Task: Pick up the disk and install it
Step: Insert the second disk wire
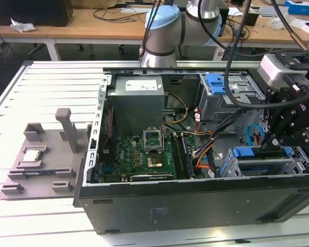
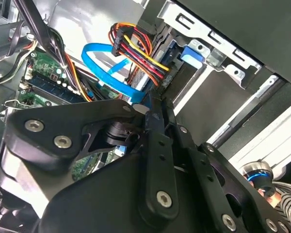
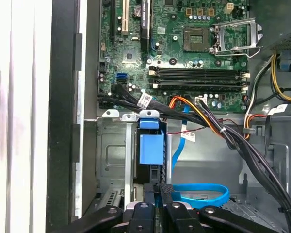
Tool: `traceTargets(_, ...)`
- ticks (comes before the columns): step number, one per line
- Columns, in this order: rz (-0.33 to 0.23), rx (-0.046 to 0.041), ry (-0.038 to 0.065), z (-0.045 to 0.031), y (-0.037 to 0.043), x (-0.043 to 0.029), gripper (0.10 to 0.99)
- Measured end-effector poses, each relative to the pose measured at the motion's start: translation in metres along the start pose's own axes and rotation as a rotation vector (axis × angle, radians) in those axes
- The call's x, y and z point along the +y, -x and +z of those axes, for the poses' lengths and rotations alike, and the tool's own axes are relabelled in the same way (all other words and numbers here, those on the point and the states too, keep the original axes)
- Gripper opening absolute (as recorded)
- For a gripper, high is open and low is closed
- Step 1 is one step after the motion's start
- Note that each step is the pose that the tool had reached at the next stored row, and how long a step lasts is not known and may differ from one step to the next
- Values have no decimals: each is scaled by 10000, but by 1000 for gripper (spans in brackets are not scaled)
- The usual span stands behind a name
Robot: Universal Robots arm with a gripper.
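— So, what is seen at the exterior view's left?

— A grey fixture plate is laid on the slatted table, and a small square chip is seated on it. Just right of it an open computer case is set, with the motherboard exposed at its left half and the power supply behind it, at the far side.

— And where is the disk found?

— The disk is lodged edge-up in the drive bay at the case's near right corner; its blue bracket is seen between grey metal bay walls in the first wrist view, with a blue ribbon cable looped beside it.

— How is the gripper placed?

— The gripper is lowered over that bay. Its fingers are nearly closed in both wrist views, with the tips brought down at the bracket's end. Whether the bracket is touched cannot be told
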State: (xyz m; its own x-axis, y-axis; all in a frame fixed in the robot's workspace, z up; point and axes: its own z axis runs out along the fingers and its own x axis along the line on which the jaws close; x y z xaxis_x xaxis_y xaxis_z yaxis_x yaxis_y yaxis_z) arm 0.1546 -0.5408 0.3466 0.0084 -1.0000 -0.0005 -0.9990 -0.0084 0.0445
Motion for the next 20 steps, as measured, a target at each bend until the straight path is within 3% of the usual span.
traceTargets(3, -3, -41, 3, 3, 0, -4, 161)
traceTargets(6, -7, -41, 3, -55, -7, -2, 161)
traceTargets(11, -9, -44, 10, -53, -78, -12, 161)
traceTargets(13, -4, -98, 49, -35, -73, -25, 161)
traceTargets(20, 8, -109, 61, -16, -57, -30, 161)
